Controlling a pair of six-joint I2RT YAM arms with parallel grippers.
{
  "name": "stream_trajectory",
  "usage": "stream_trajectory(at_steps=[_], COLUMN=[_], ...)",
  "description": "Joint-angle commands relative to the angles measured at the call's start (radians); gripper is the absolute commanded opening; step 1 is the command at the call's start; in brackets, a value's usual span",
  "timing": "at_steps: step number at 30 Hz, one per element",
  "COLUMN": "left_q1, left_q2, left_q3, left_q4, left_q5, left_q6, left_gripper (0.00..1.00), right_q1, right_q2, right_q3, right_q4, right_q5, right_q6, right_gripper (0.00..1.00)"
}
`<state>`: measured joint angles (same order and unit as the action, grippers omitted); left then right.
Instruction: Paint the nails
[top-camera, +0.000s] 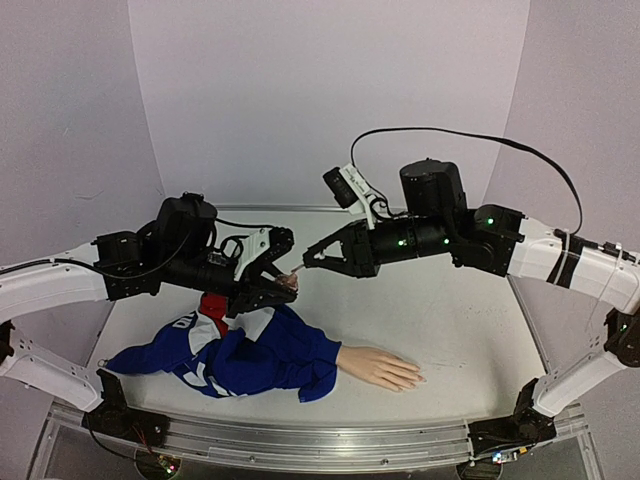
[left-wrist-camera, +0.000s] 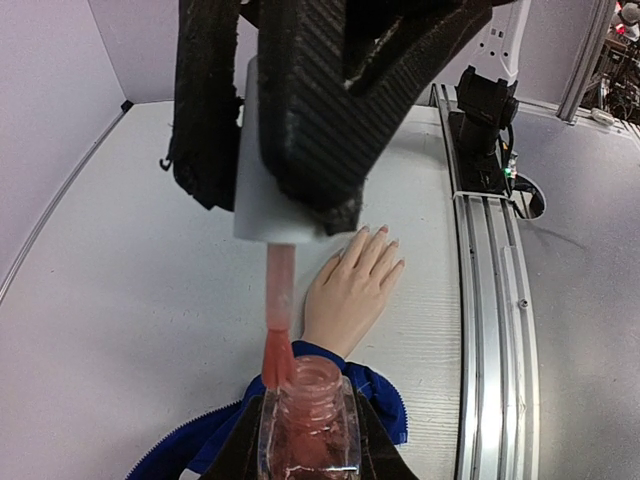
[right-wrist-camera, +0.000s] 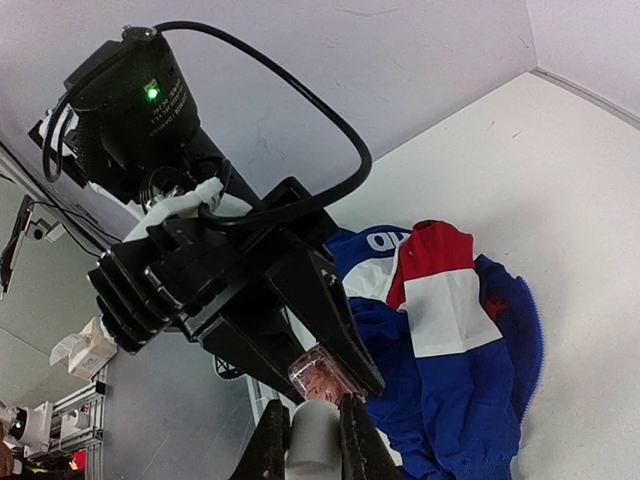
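Right, from the top external view I see both arms meeting above the middle of the table (top-camera: 470, 320), with the mannequin hand (top-camera: 380, 368) lying flat near the near edge. Its long axis runs along that edge, fingers pointing toward the right side, blue sleeve (top-camera: 260, 358) trailing off to the left. The nails (top-camera: 418, 378) are too small to make out there; my left wrist view shows them as pale tips on the fingers, aimed at the rail along the table edge.

That same left wrist view gives me what the overhead hides: the left gripper (left-wrist-camera: 308, 440) is clamped on the open polish bottle (left-wrist-camera: 308, 415), and the brush (left-wrist-camera: 277, 350) has its pink tip touching the bottle's rim. The right gripper (right-wrist-camera: 313, 440) is closed on the brush's white cap (right-wrist-camera: 312, 445), seen clearly in the right wrist view.

Bottle and brush hang above the sleeve, well apart from the nails. The red, white and blue jacket (right-wrist-camera: 440, 330) is bunched under the left arm.
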<state>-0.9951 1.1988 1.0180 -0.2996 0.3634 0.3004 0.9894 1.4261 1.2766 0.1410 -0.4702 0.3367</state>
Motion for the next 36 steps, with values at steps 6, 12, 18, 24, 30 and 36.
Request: stream_trajectory(at_steps=[6, 12, 18, 24, 30, 36], left_q1=[-0.004, -0.004, -0.004, -0.004, -0.004, -0.004], left_q2=[0.003, 0.005, 0.004, 0.005, 0.003, 0.003], left_q3=[0.027, 0.027, 0.026, 0.026, 0.026, 0.027], left_q4=[0.022, 0.022, 0.022, 0.022, 0.023, 0.022], left_q5=[-0.002, -0.002, -0.004, -0.006, -0.006, -0.004], left_q6=[0.017, 0.016, 0.016, 0.017, 0.017, 0.016], left_gripper=[0.00, 0.00, 0.00, 0.00, 0.00, 0.00], right_q1=[0.006, 0.006, 0.006, 0.006, 0.006, 0.011], right_q2=[-0.033, -0.034, -0.033, -0.043, -0.037, -0.012], right_q3=[0.016, 0.004, -0.004, -0.018, -0.026, -0.011], right_q4=[0.004, 0.002, -0.006, -0.007, -0.007, -0.006], right_q5=[0.011, 0.000, -0.001, 0.007, 0.010, -0.006], right_q6=[-0.021, -0.019, -0.021, -0.019, -0.016, -0.016], right_gripper=[0.00, 0.00, 0.00, 0.00, 0.00, 0.00])
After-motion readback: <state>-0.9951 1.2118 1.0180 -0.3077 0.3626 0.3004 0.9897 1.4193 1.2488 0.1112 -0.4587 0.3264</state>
